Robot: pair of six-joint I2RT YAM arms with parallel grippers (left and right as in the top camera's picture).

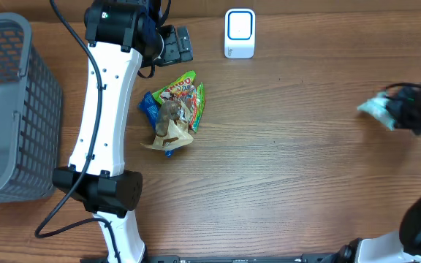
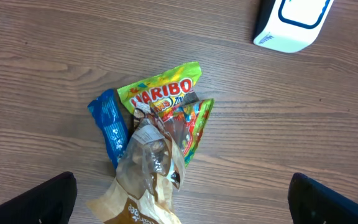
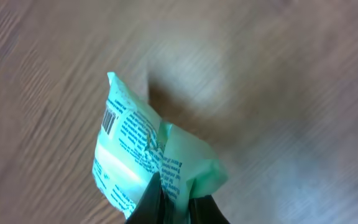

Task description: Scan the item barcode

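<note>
My right gripper point(image 3: 176, 208) is shut on a fold of a pale green packet point(image 3: 135, 155), held above the table at the far right point(image 1: 375, 108). A barcode point(image 3: 109, 118) shows on the packet's upper left side. The white and blue scanner point(image 1: 240, 33) stands at the back centre, far from the packet. My left gripper point(image 2: 182, 196) is open wide, its dark fingers point(image 2: 36, 202) on either side of the view, hovering over a pile of snack bags point(image 1: 174, 109) and holding nothing.
The pile holds a Haribo bag point(image 2: 166, 93), a blue packet point(image 2: 107, 124) and a brown and clear bag point(image 2: 145, 168). A grey basket point(image 1: 9, 102) stands at the left edge. The left arm point(image 1: 104, 124) reaches along the table's left side.
</note>
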